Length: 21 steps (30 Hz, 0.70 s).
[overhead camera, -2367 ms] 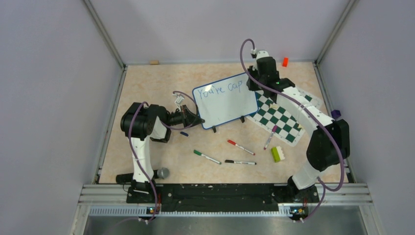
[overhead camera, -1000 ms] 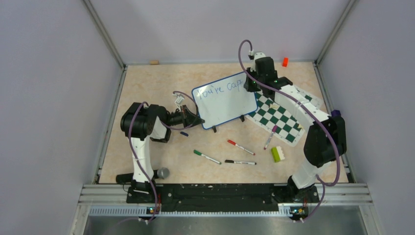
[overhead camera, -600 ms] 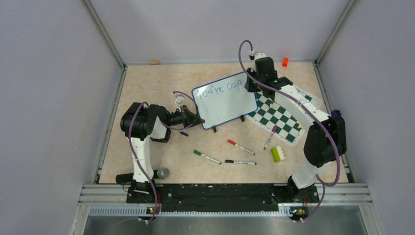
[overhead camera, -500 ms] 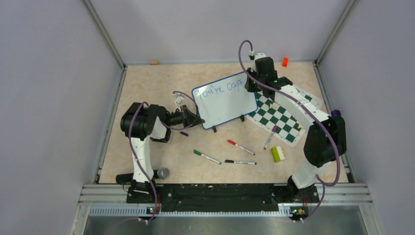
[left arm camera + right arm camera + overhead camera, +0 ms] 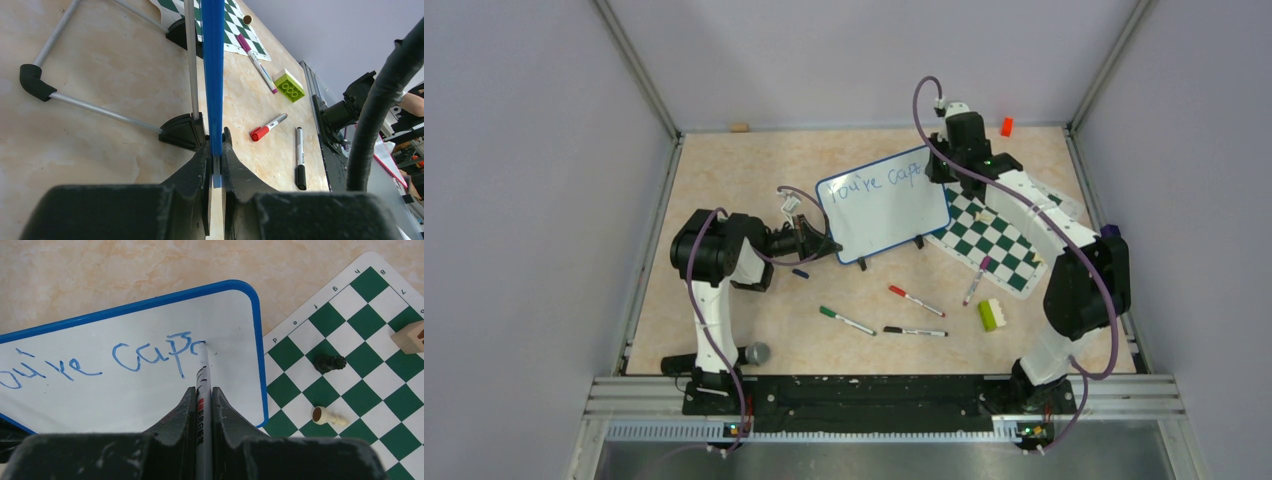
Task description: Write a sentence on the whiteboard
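The whiteboard [image 5: 894, 215] with a blue frame stands tilted in the middle of the table. Its blue writing [image 5: 876, 181] reads "You're cap" with a further stroke starting; in the right wrist view the writing [image 5: 150, 356] shows as "...u're cap". My left gripper [image 5: 824, 245] is shut on the board's blue left edge [image 5: 214, 90], seen edge-on in the left wrist view. My right gripper [image 5: 939, 168] is shut on a marker [image 5: 202, 385] whose tip touches the board just right of the "p", near the board's upper right corner.
A green-and-white chess mat [image 5: 999, 245] with a few pieces lies right of the board. Green [image 5: 846, 320], red [image 5: 915, 300], black [image 5: 914, 331] and purple [image 5: 975, 281] markers, a blue cap [image 5: 799, 272] and a green brick [image 5: 992, 314] lie in front. An orange block [image 5: 1006, 126] sits at the back.
The writing has grown from "You're cap" by a further stroke after the "p". My right gripper has shifted slightly right along the board's top. The left arm has not moved.
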### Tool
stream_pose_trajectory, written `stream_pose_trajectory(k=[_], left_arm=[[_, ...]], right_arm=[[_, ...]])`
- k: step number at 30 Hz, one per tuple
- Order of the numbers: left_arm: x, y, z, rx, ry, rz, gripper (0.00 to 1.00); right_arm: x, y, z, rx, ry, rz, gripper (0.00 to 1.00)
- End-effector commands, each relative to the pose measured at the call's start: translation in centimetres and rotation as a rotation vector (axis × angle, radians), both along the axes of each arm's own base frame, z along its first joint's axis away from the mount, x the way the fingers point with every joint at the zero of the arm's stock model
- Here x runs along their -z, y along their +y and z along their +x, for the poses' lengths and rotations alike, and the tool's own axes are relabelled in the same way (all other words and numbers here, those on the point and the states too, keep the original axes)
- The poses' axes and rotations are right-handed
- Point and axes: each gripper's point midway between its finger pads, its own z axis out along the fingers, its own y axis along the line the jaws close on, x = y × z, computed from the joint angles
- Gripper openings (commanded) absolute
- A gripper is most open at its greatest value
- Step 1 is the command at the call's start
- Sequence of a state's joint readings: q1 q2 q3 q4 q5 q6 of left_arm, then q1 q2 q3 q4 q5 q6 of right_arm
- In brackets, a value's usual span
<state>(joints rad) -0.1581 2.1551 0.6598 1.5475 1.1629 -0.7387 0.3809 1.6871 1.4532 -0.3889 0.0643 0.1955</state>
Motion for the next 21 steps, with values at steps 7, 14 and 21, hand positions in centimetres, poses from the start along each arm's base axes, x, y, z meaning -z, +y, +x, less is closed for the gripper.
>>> stream_pose_trajectory(k=[7,14,21], left_arm=[[-1.5,0.0,-0.7,0.045,-0.107,-0.006,0.05],[-1.5,0.0,-0.8,0.045,-0.106,-0.007,0.05],[-1.6,0.0,-0.8,0.045,-0.106,-0.007,0.05]], right_arm=[[-1.2,-0.1,1.4,0.019,-0.046,0.031,0.00],[1.0,-0.5,-0.1,-0.001,0.013,0.001,0.00],[0.1,-0.9,-0.3,0.012,-0.005,-0.007,0.00]])
